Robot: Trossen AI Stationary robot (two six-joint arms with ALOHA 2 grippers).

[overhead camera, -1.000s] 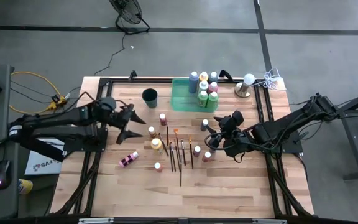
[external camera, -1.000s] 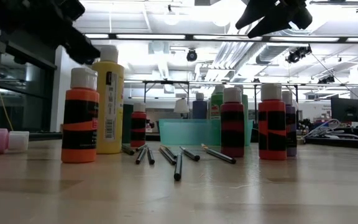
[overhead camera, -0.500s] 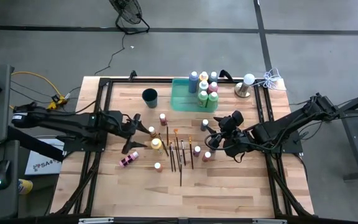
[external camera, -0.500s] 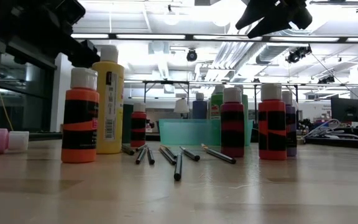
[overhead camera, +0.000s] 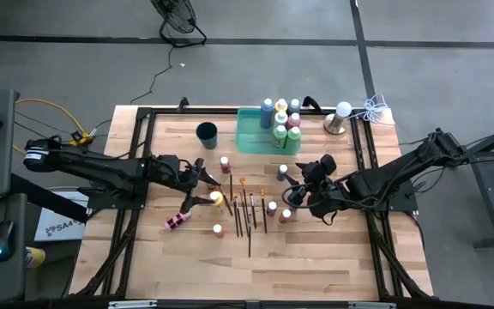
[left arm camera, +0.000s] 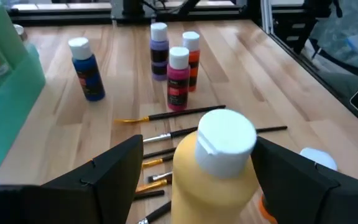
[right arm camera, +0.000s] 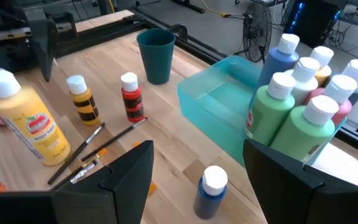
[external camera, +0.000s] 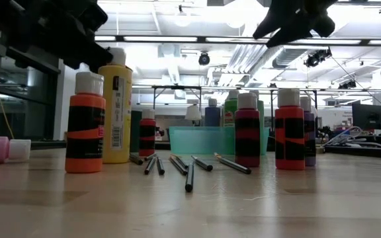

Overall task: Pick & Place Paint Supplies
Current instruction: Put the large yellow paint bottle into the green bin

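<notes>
A tall yellow paint bottle [left arm camera: 211,183] with a white cap stands upright on the table. The fingers of my open left gripper [overhead camera: 202,183] stand on either side of it, apart from it. Small paint bottles stand around the bottle, and a row of dark-handled paintbrushes [overhead camera: 247,210] lies to its right. A pink bottle [overhead camera: 177,220] lies on its side nearby. My right gripper [overhead camera: 295,194] hangs open above the table right of the brushes, over a blue bottle [right arm camera: 211,186]. It holds nothing.
A translucent green tray [overhead camera: 250,137] at the far middle holds several bottles in its right half. A dark round cup [overhead camera: 207,134] stands to its left. A pale round thing [overhead camera: 340,118] sits at the far right. Black frame rails run along the table's sides.
My left gripper has gone toward the table's right edge, a little nearer and lower. It has come from the left to the yellow bottle, which now stands between its fingers. The fingers have stayed open.
</notes>
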